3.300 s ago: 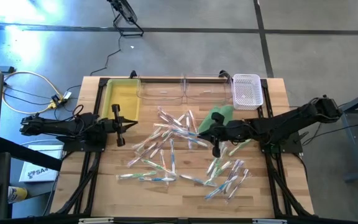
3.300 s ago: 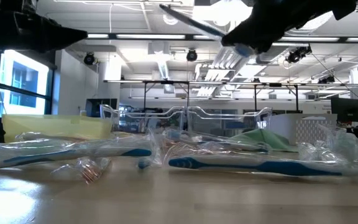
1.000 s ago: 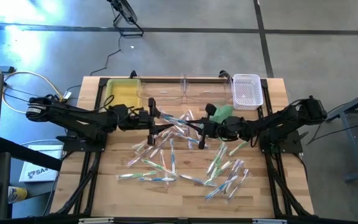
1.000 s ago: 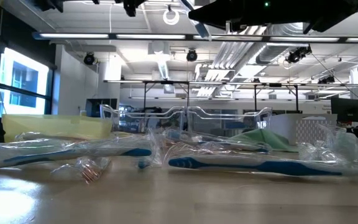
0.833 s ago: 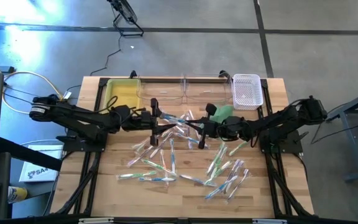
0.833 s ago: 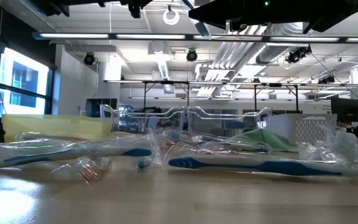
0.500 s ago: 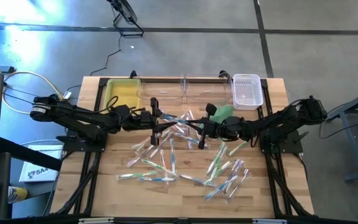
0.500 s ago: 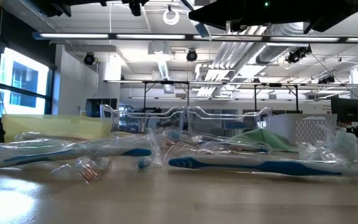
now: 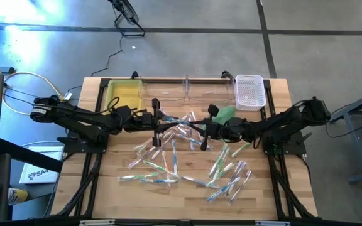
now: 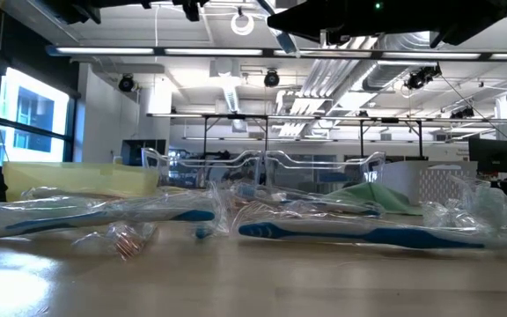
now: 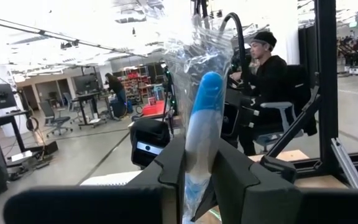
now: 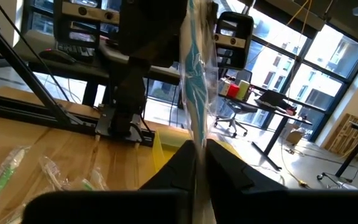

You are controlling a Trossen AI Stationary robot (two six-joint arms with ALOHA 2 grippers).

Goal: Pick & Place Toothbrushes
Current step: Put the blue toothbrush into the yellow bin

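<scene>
Above the middle of the table my left gripper (image 9: 162,123) and my right gripper (image 9: 201,130) face each other, fingertips close together. Between them hangs one toothbrush (image 11: 204,118), white and blue in a clear crinkled wrapper; both grippers are shut on it. The right wrist view shows the same toothbrush (image 12: 193,74) rising past my right gripper (image 12: 199,149). Many more wrapped toothbrushes (image 9: 168,160) lie loose on the wooden table below, and are seen close up in the low view (image 10: 368,233). My left gripper pinches the wrapped toothbrush between its two fingers at the whitish stretch (image 11: 195,177) below the rounded blue end (image 11: 207,84). The fingers come about level from the table's left. The toothbrush is lifted clear of the table and sticks out beyond the fingertips. My right gripper has the thin clear wrapper of the toothbrush (image 12: 197,138) between its two fingers, which stand close together. The fingers come level from the table's right. The wrapped toothbrush reaches out past the fingertips toward the left gripper, clear of the table.
Along the far edge stand a yellow bin (image 9: 124,97), two clear bins (image 9: 187,91) and a white basket (image 9: 250,91). A green cloth (image 9: 226,114) lies beside the right arm. Bare wood shows along the near edge (image 9: 187,201).
</scene>
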